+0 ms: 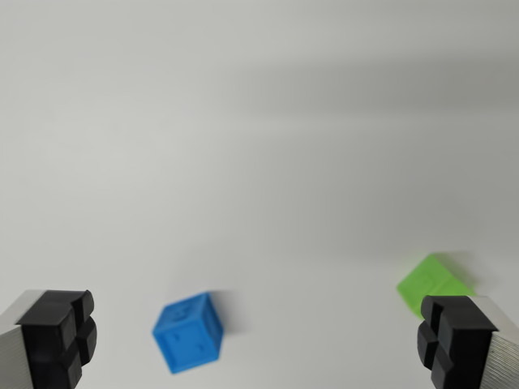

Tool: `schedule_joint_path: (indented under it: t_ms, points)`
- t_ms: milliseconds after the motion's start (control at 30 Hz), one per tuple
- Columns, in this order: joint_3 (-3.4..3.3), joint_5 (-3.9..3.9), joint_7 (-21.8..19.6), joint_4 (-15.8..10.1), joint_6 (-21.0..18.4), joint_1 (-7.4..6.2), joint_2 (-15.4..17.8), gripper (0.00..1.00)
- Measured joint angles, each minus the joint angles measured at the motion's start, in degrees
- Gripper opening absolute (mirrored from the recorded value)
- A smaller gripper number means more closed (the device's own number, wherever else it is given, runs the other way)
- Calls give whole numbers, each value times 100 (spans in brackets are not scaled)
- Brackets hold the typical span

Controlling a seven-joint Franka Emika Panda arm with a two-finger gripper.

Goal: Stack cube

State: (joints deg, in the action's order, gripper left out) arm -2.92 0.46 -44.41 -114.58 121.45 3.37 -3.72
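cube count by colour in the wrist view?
Blue cube: 1
Green cube: 1, partly behind the fingertip on the wrist view's right
Total: 2 cubes, apart from each other on the white surface. The gripper is open, nothing between its fingers.
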Motion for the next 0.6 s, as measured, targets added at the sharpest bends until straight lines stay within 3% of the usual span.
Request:
schedule_joint_path:
  t_ms: [600]
  points:
    - [-75,9,697,-454,341,119,73,100]
